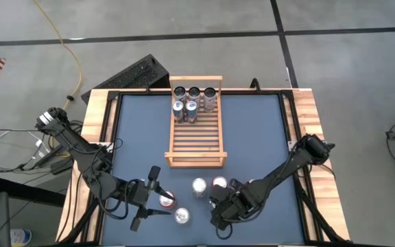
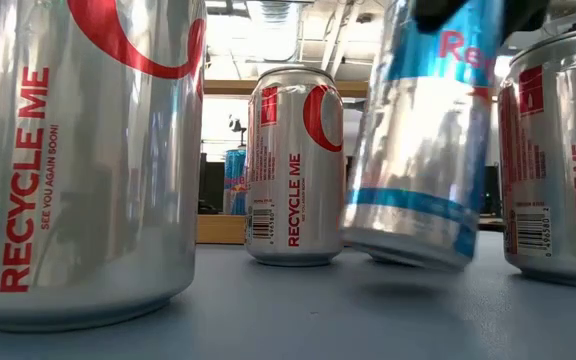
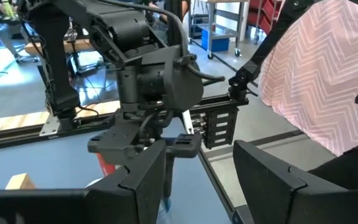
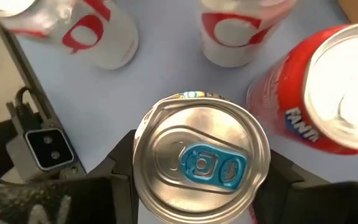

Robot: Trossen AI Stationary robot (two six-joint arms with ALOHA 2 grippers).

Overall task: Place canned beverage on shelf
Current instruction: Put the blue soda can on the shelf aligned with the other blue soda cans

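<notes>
While the right gripper [image 4: 197,180] clamps a silver and blue can [image 4: 201,158] from above, that can hangs tilted with its base just clear of the blue table [image 1: 266,137], well short of the shelf [image 1: 196,137]. The right wrist view looks down on its lid with a blue pull tab, a dark finger on each side of the rim. Beside it, toward the shelf, stands a red Fanta can [image 4: 331,93], and 2 silver cans with red markings [image 4: 98,31] stand close by. From table height, a silver can [image 2: 295,165] reading "RECYCLE ME" stands upright between the camera and the shelf, with the gripped can [image 2: 423,140] leaning next to it.

On the shelf, 5 cans [image 1: 194,101] crowd the far end in rows of 3 and 2, leaving the near slats bare.

The left gripper [image 1: 158,199], fingers partly open and holding nothing, sits low near the table's front edge, away from the shelf, next to the loose silver cans [image 1: 182,216].
</notes>
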